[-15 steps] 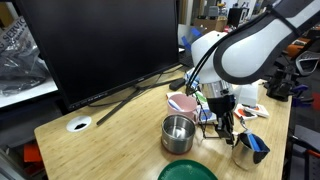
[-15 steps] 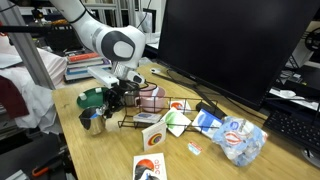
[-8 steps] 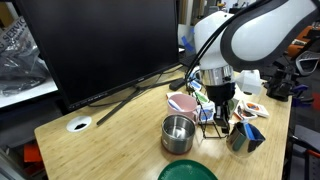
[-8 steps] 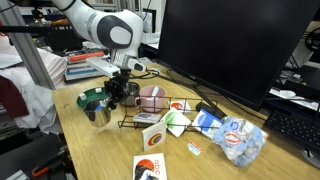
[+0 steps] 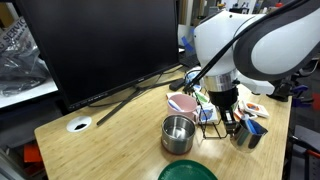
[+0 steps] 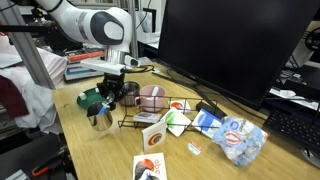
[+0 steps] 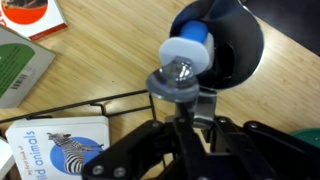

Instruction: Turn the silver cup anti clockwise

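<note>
The silver cup (image 5: 246, 135) is a small shiny metal cup with a blue part at its rim. It is held up off the table near its edge beside the black wire rack, and also shows in an exterior view (image 6: 102, 120). In the wrist view its dark opening (image 7: 228, 45) and blue part lie just ahead of the fingers. My gripper (image 5: 233, 120) comes down on it from above and is shut on a metal part at the cup's rim (image 7: 182, 100). My gripper (image 6: 108, 102) hides part of the cup's top in one exterior view.
A wider steel pot (image 5: 178, 132) and a green bowl (image 5: 187, 172) sit close by. The black wire rack (image 6: 150, 116), a pink bowl (image 6: 151, 97), picture cards (image 6: 165, 128) and a zebra book (image 7: 55, 150) lie around. A large monitor (image 5: 100, 45) stands behind.
My gripper has moved up with the cup in it. The cup has risen a little with it.
</note>
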`<control>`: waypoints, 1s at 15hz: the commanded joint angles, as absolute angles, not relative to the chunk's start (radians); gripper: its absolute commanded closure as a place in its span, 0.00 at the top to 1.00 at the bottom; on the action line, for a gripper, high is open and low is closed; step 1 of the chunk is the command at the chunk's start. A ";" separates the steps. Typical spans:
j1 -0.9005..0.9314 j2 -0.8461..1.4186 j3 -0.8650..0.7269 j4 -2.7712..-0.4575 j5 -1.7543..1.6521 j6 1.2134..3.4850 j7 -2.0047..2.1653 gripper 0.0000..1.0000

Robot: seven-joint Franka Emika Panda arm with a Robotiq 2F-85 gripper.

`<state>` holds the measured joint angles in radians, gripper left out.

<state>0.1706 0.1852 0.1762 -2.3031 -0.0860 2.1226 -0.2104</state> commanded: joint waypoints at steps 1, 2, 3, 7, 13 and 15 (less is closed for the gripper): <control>0.186 0.140 0.211 -2.326 -0.126 2.099 -0.337 0.04; 0.193 0.138 0.220 -2.325 -0.142 2.088 -0.366 0.04; 0.190 0.175 0.212 -2.306 -0.111 2.112 -0.303 0.17; 0.197 0.162 0.220 -2.314 -0.127 2.106 -0.344 0.17; 0.216 0.168 0.239 -2.322 -0.167 2.134 -0.380 0.04; 0.243 0.175 0.254 -2.326 -0.234 2.120 -0.376 0.04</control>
